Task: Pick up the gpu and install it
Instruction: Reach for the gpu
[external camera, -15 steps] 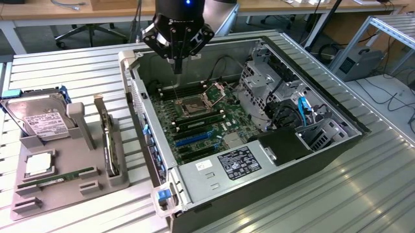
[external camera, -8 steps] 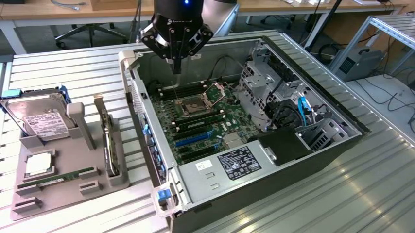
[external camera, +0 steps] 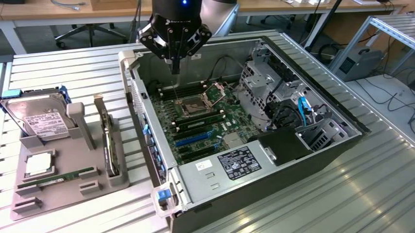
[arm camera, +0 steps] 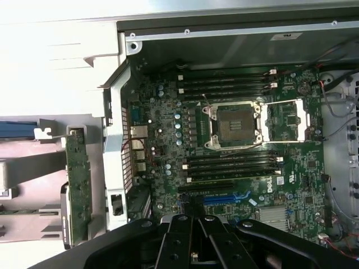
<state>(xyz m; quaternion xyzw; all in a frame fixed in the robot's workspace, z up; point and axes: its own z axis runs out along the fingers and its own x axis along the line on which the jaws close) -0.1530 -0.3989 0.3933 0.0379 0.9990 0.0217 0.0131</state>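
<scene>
The pincer (external camera: pixel 174 67) hangs clenched and empty over the open computer case (external camera: pixel 150 145), fingertips pointing down at the motherboard (external camera: pixel 201 121) close to the bare CPU socket (external camera: pixel 193 105). The gpu (external camera: pixel 109 145) is outside the case, standing on edge in a slot of the grey holder (external camera: pixel 58 194) on the bench (external camera: pixel 311 204), just beside the case's near wall.

Risks, as I judge them:
- The case wall stands between pincer and card, so a low crossing could clip its rim.
- Shut fingers would knock the thin, upright card rather than straddle it.
- An off-centre pinch could tilt the card in its slot or catch the holder's posts.
</scene>
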